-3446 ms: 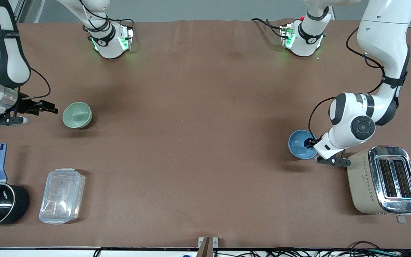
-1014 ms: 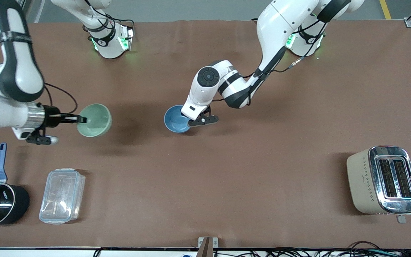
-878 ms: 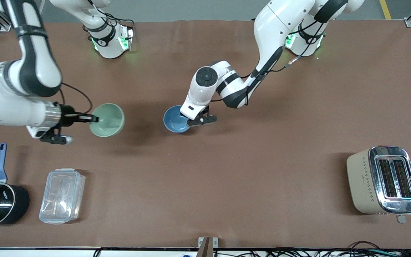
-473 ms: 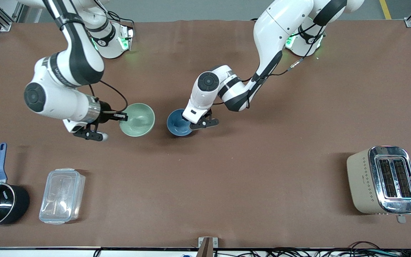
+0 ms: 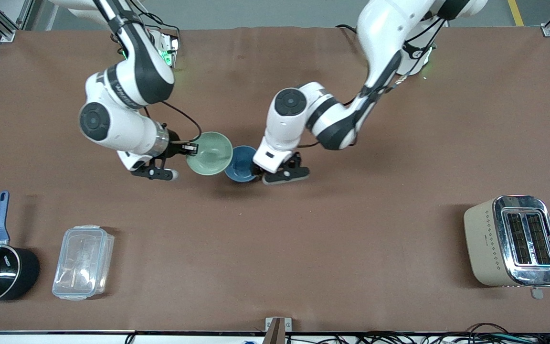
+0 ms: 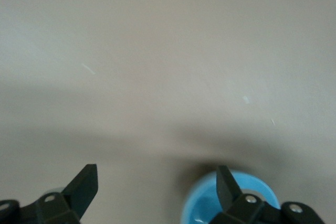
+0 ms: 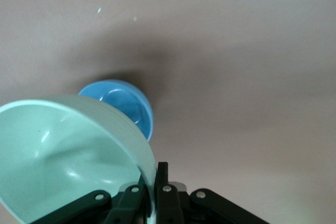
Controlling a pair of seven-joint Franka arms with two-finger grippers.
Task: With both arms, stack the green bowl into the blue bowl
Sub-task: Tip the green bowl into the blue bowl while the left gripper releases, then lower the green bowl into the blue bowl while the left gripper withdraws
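Observation:
The pale green bowl (image 5: 209,153) hangs in my right gripper (image 5: 190,149), which is shut on its rim. The bowl's other edge overlaps the rim of the blue bowl (image 5: 240,165). The blue bowl sits on the brown table near the middle. In the right wrist view the green bowl (image 7: 68,156) fills the near side, pinched between the fingers (image 7: 163,182), with the blue bowl (image 7: 123,103) lower down past it. My left gripper (image 5: 257,168) is open beside the blue bowl. In the left wrist view (image 6: 156,190) the fingers stand wide apart, and the blue bowl (image 6: 202,208) shows by one finger.
A beige toaster (image 5: 513,241) stands near the front camera at the left arm's end. A clear plastic container (image 5: 83,262) and a black saucepan (image 5: 0,272) with a blue handle lie near the front camera at the right arm's end.
My right arm carried the green bowl toward the middle until it overlaps the blue bowl. My left gripper let go of the blue bowl, which now rests on the table, and its fingers opened.

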